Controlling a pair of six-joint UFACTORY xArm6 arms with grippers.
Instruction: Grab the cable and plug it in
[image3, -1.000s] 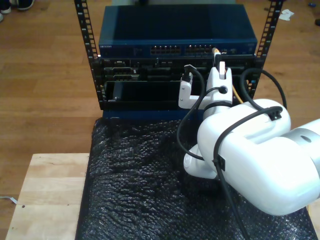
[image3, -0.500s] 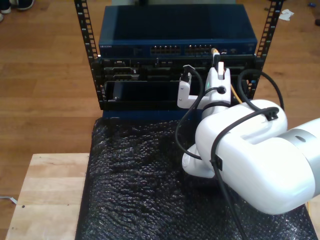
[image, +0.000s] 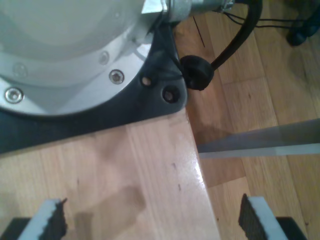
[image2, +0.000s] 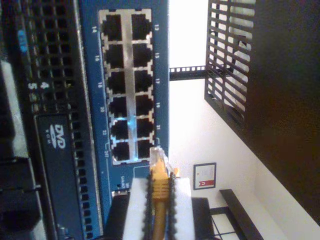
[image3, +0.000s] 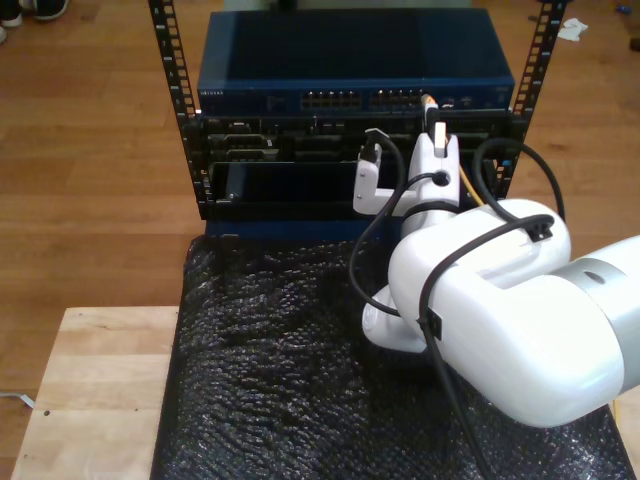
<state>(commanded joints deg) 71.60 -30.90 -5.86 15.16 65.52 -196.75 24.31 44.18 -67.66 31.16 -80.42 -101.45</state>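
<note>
Between my second tool (image2: 159, 210) pads — pinched — the cable (image2: 158, 192) points plug-first at the switch ports (image2: 127, 87).

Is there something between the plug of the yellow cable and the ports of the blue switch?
Nothing visible. My second gripper holds the cable, and its plug sits right at the switch's port block, by the end ports.

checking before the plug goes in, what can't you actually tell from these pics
- Exterior view: the plug tip is too small to show whether it has entered the blue switch.
- Second wrist view: my second hand covers the cable behind the plug, and the frame edge cuts it off.
- First wrist view: my first hand is cropped.
</note>
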